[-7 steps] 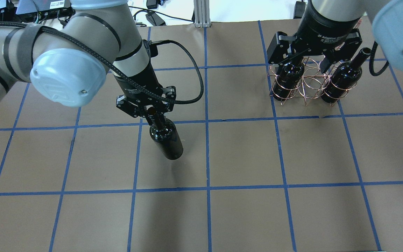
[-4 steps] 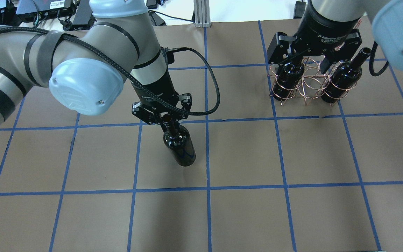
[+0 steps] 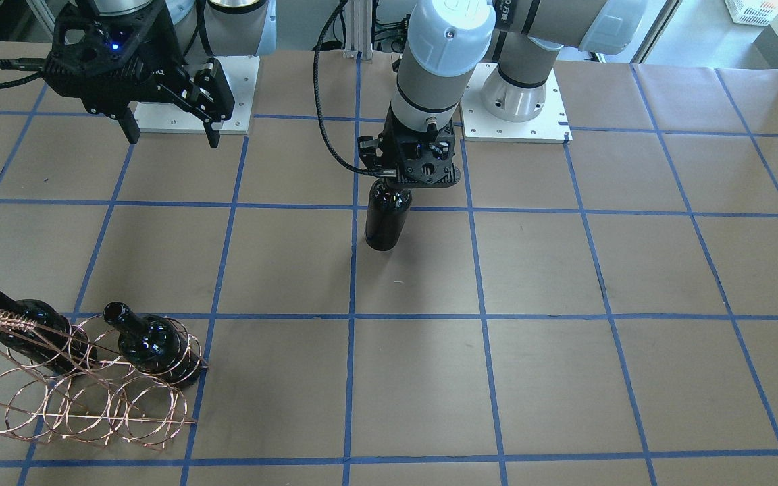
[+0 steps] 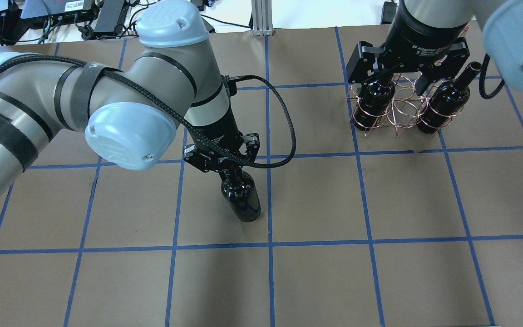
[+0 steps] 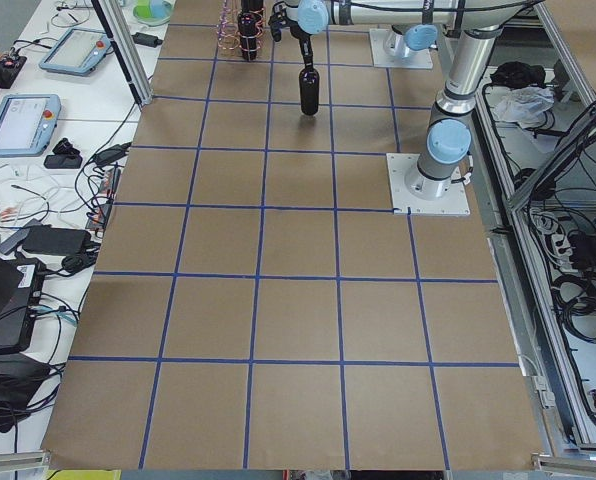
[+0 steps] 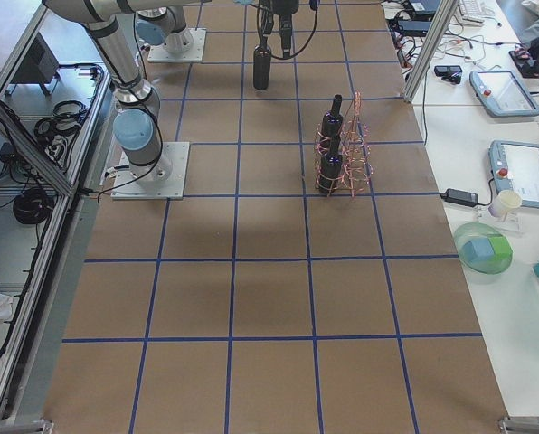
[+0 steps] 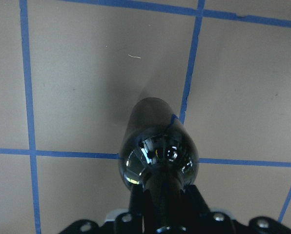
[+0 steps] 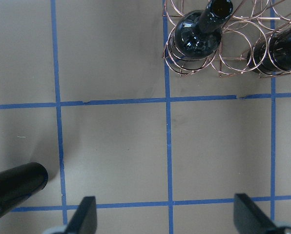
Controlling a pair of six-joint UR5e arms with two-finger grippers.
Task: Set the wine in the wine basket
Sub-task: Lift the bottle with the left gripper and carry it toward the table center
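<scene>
My left gripper [image 4: 225,165] is shut on the neck of a glossy black wine bottle [image 4: 242,202], which hangs upright near the table's middle; it also shows in the front view [image 3: 384,223] and the left wrist view [image 7: 157,146]. The copper wire wine basket [image 4: 400,111] stands at the far right and holds two more black bottles [image 4: 375,100] [image 4: 447,100], one ring column apart. My right gripper [image 4: 402,77] is open and empty, held high over the table on the robot's side of the basket [image 3: 85,398].
The brown table [image 4: 316,200] has blue tape grid lines. White arm base plates [image 3: 517,118] sit at the robot's side. Cables and electronics [image 4: 61,13] lie beyond the far edge. A bench with tablets [image 6: 514,172] runs along the table's far side.
My left arm has carried the bottle to the right and a little nearer, towards the middle grid line. The right arm, basket and its two bottles have not moved.
</scene>
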